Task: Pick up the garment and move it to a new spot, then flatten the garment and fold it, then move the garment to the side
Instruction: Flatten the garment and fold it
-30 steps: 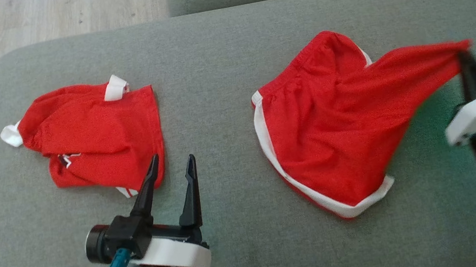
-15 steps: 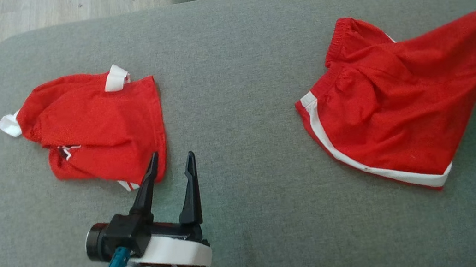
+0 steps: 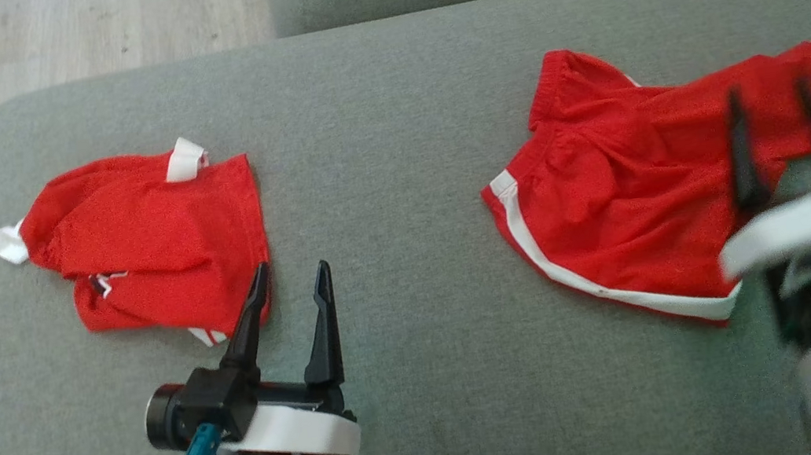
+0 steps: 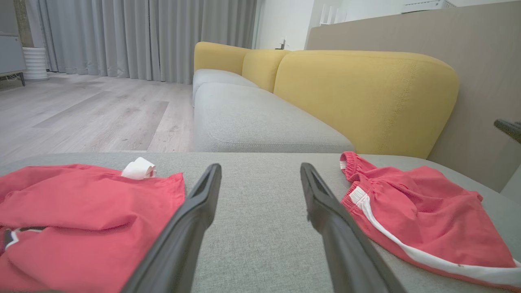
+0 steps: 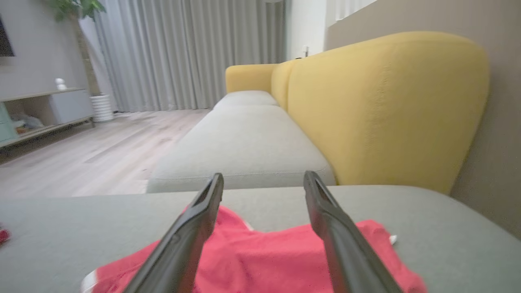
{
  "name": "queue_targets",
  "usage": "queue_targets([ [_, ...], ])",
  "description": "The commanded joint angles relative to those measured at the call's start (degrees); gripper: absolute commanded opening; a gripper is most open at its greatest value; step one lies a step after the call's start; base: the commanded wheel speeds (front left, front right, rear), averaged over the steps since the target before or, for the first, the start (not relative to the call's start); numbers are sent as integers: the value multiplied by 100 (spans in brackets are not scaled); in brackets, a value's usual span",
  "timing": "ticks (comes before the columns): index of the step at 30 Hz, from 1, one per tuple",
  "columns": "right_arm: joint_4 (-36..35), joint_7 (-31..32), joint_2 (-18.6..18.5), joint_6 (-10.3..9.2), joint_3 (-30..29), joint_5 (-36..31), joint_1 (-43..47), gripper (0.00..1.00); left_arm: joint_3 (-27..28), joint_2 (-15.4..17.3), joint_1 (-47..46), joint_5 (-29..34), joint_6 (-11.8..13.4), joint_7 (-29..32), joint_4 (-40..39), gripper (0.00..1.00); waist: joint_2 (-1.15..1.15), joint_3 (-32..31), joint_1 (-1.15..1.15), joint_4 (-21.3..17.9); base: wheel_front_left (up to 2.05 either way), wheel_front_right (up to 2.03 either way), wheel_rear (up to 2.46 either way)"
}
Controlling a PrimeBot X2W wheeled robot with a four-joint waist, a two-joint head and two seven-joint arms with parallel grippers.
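Note:
The garment (image 3: 630, 188), red shorts with white trim, lies rumpled on the right half of the grey seat cushion (image 3: 388, 103). My right gripper (image 3: 767, 89) hovers open over its right part, with nothing between the fingers. In the right wrist view the garment (image 5: 264, 252) spreads just beneath the open right gripper (image 5: 263, 176). My left gripper (image 3: 292, 267) is open and empty, well above the cushion at the lower left, well apart from the shorts. The left wrist view has the garment (image 4: 407, 211) to the right of the left gripper (image 4: 260, 167).
A second red garment with white cuffs (image 3: 153, 239) lies on the cushion's left half, its lower corner close to my left fingertips. Wooden floor (image 3: 30, 42) lies beyond the cushion's rounded left edge. A yellow backrest (image 4: 366, 93) rises along the right.
My right gripper has opened and let go of the shorts' stretched corner. The cloth has dropped flat onto the cushion. The right arm has drawn back; the left arm is still.

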Motion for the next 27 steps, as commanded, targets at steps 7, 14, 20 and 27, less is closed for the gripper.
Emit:
queue_targets([
  [7,-754,-48,150,-4,874,258,835,100,199,-1,-56,57,-34,-46,-110,100,0,-70,0,-81,0,0,0],
  [14,-825,435,155,-4,1498,250,624,100,87,-1,-135,61,-64,-46,-106,100,0,101,0,117,0,0,0],
  [20,-176,1120,156,-4,1831,364,48,100,-65,-1,-275,-10,-58,-46,-96,100,0,421,0,450,0,0,0],
  [27,1155,1549,156,-4,1825,984,-757,100,-253,-1,-458,-112,-37,-46,-77,100,0,694,0,862,0,0,0],
])
